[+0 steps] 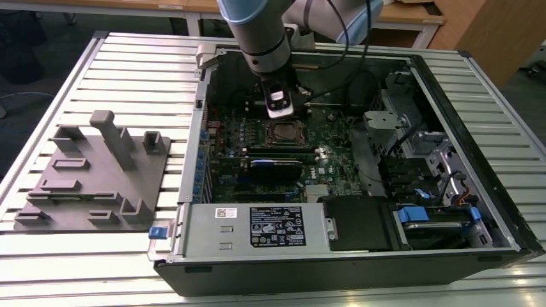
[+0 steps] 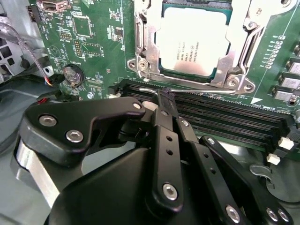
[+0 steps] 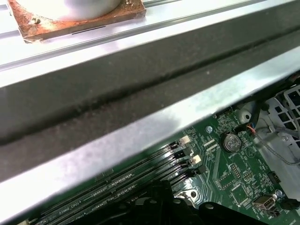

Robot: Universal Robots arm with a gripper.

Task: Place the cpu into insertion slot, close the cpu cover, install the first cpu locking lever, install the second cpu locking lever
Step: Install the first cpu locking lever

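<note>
The cpu (image 2: 194, 40) lies flat in the insertion slot (image 1: 286, 133) on the green motherboard inside the open computer case. The cpu cover (image 2: 149, 44), a silver frame, is folded down around the chip. A thin wire locking lever (image 2: 206, 90) runs along the socket's edge beside the memory slots. My gripper (image 2: 164, 95) is shut, and its black fingertips touch that lever at one end. In the exterior view the gripper (image 1: 279, 109) hangs just behind the socket.
Long black memory slots (image 2: 225, 117) lie between the gripper and the socket. A coin battery (image 2: 72, 74) sits off to one side. The case wall (image 3: 140, 84) stands close by. A grey fixture plate (image 1: 94, 179) lies on the table at the exterior view's left.
</note>
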